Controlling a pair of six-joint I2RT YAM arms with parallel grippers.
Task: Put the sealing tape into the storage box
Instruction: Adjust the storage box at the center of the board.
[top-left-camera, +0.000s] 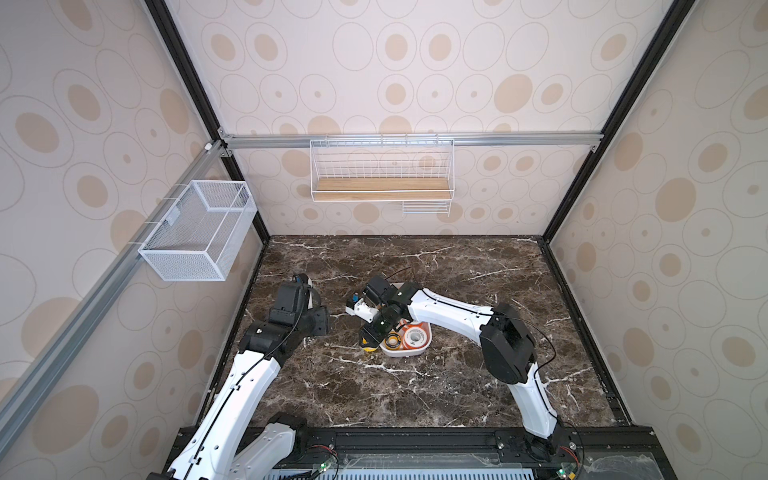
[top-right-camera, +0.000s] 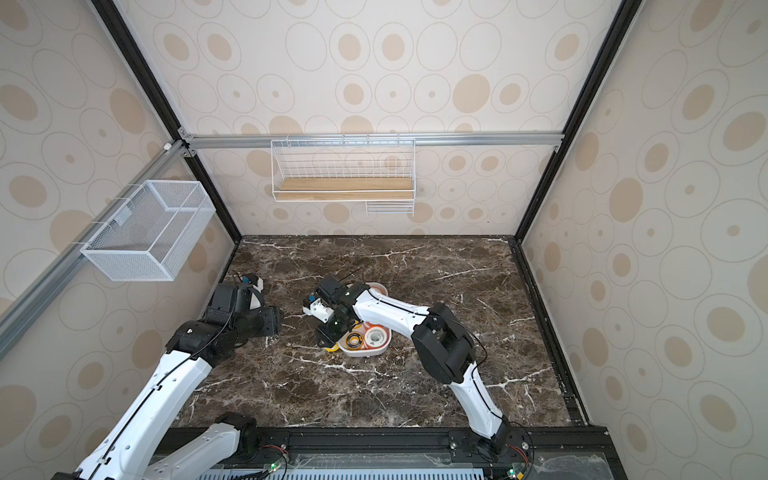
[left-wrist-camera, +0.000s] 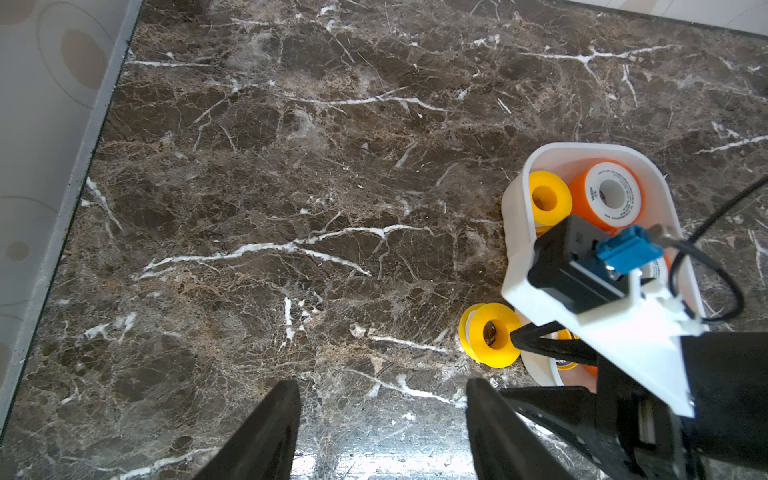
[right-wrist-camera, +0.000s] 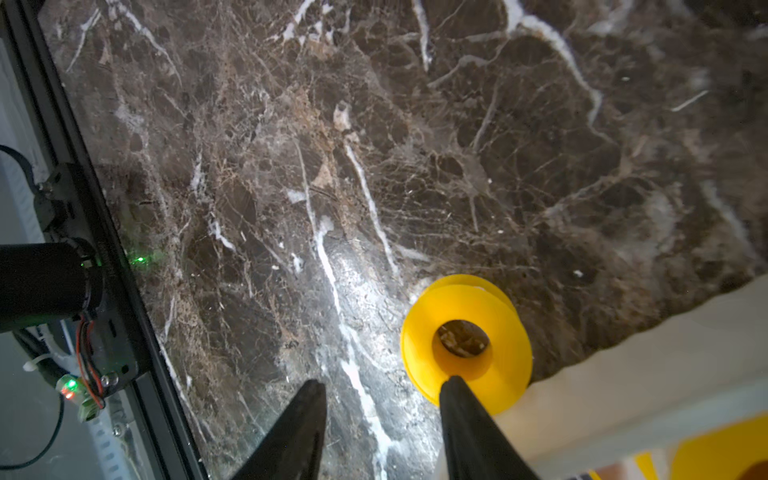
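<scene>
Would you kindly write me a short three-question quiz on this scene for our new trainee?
1. True or false: the right gripper is shut on a spool.
2. Where is the yellow spool nearest that gripper? A: inside the storage box; B: on the table outside the box; C: stacked on another spool.
3. Fill in: the white-faced spool in the box has an ______ rim.
Key: 1 false; 2 B; 3 orange.

Right arm (top-left-camera: 440, 309) covers most of storage box (top-left-camera: 406, 353); sealing tape (top-left-camera: 412, 337) inside mostly hidden, count unclear. Its wall blurs in right wrist view.
</scene>
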